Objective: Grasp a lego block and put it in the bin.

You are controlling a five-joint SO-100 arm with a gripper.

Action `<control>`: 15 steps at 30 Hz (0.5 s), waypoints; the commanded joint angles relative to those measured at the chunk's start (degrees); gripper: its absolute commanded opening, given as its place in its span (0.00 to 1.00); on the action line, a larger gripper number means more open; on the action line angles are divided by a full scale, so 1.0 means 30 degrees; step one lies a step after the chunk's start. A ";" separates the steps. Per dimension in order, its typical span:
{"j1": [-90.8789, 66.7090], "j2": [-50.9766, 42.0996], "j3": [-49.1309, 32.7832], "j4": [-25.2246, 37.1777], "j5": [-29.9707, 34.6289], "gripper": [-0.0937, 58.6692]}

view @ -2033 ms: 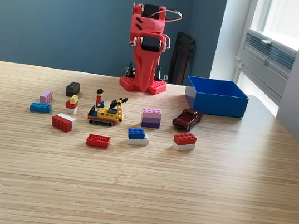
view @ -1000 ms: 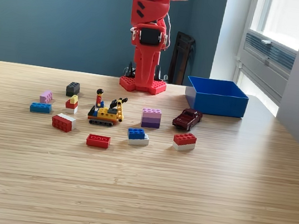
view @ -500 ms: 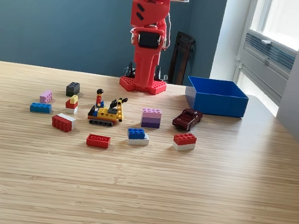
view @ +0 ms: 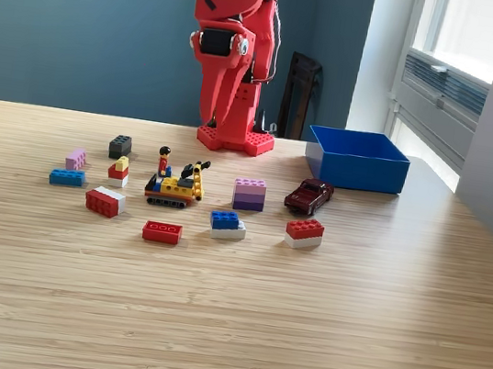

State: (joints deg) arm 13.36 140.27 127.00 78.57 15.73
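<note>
In the exterior view, a red robot arm (view: 230,61) is seen standing at the far edge of a wooden table (view: 234,331), raised so high that its upper part is cut off by the top of the frame. The gripper is shown pointing down just in front of the base, but whether the claw is spread or pressed together cannot be told. Nothing is held within sight. Lego blocks are scattered on the table in front of the arm's base, nearer the camera. Among them, a pink and purple block (view: 249,193) is set almost straight ahead of the base, a blue and white block (view: 227,224) and a red and white block (view: 303,232) lie closer to the camera, and a flat red block (view: 161,231) lies nearest of all. More pieces, a small yellow vehicle with a figure (view: 174,183) and a dark red toy car (view: 308,195) are spread among them. The bin (view: 356,158), bright blue and shallow, is placed toward the exterior view's right of the arm's base, beside it and well apart from most blocks. Every block is judged to lie forward of and below the arm, so a downward and outward reach would be needed first; no block has yet been placed in the bin, as far as can be seen.
</note>
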 commanded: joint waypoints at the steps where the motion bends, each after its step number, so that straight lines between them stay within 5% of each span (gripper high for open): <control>1: 0.2168 -0.0059 -0.1465 0.0117 -0.0234 0.30; 15: 0.6768 -0.0117 -0.1201 -0.1992 -0.0879 0.30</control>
State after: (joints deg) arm 31.29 140.10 126.74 74.27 12.83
